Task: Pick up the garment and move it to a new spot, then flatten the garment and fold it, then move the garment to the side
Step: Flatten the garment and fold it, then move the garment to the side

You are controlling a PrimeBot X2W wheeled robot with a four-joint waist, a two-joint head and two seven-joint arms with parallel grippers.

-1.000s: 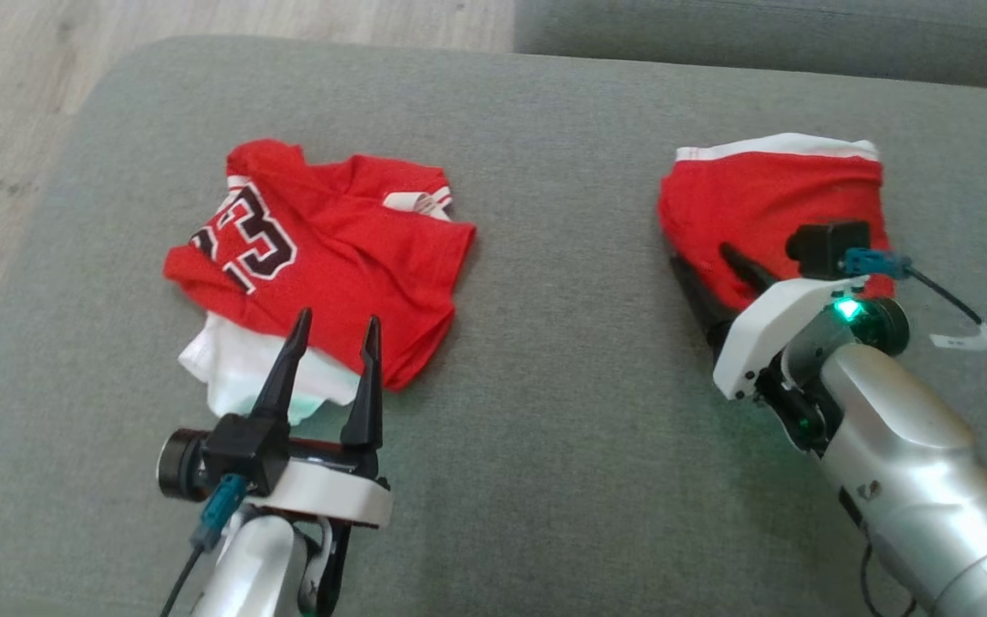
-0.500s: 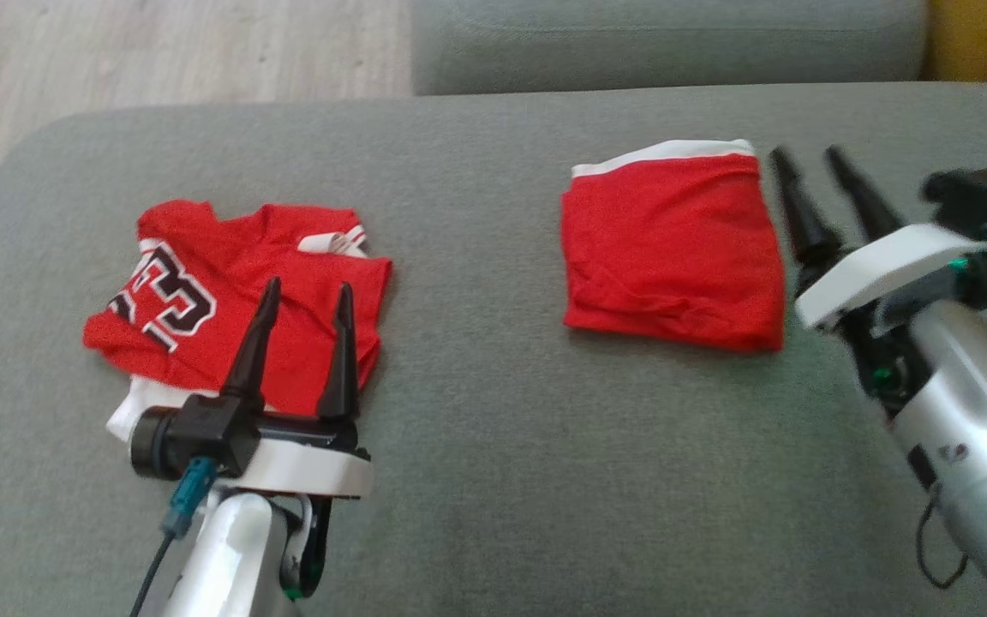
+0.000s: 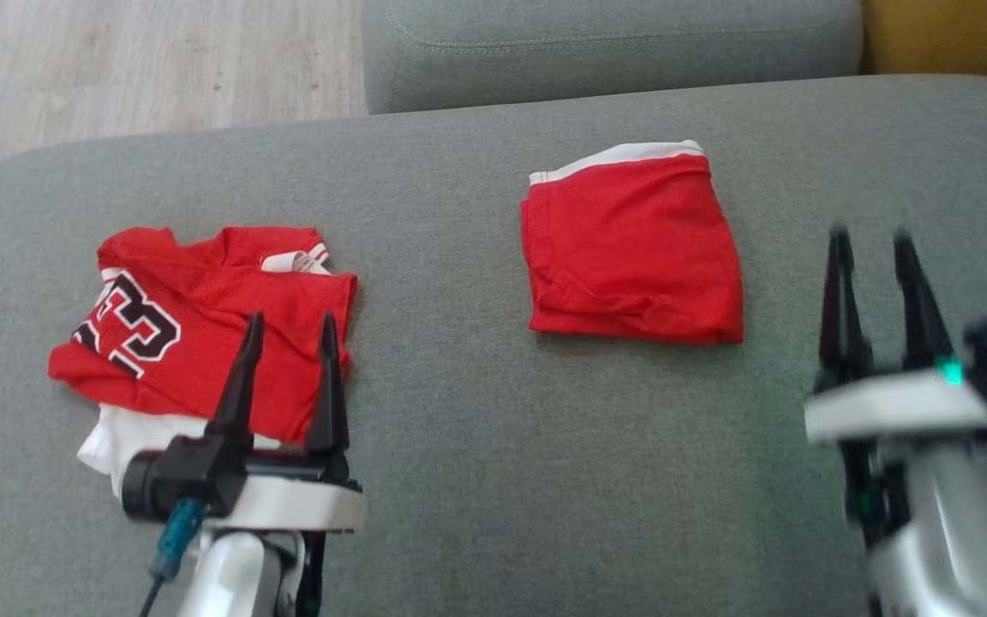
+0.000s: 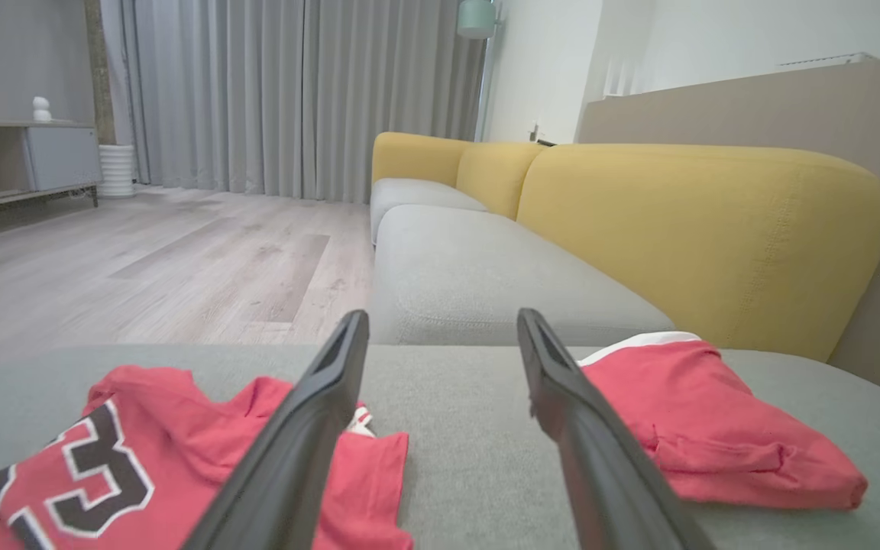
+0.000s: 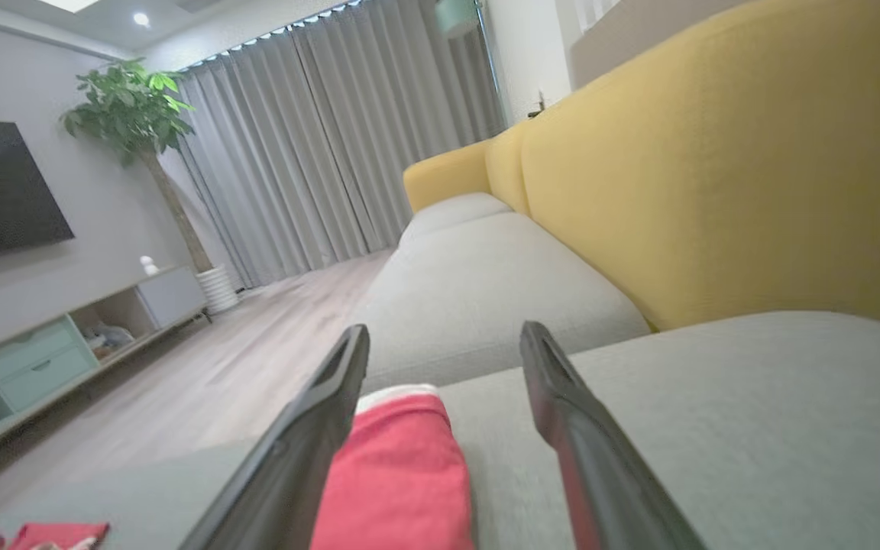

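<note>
A red garment (image 3: 631, 248) with a white band along its far edge lies folded on the grey seat cushion (image 3: 476, 446); it also appears in the left wrist view (image 4: 715, 428) and the right wrist view (image 5: 398, 473). My right gripper (image 3: 870, 236) is open and empty, to the right of that garment and apart from it, with its fingers blurred. In its own view the garment's right edge shows between the right gripper's fingers. My left gripper (image 3: 290, 319) is open with nothing between its fingers, hovering over the near edge of a crumpled red numbered jersey (image 3: 202, 317).
A white cloth (image 3: 116, 437) sticks out from under the jersey (image 4: 142, 458). A second grey cushion (image 3: 613, 43) lies beyond, with a yellow backrest (image 4: 700, 229) on the right. Wooden floor (image 3: 142, 68) lies past the cushion's far left edge.
My right gripper has opened, let go of the folded garment, and drawn back to the right and toward me. The head camera has shifted. The left gripper stays open over the jersey.
</note>
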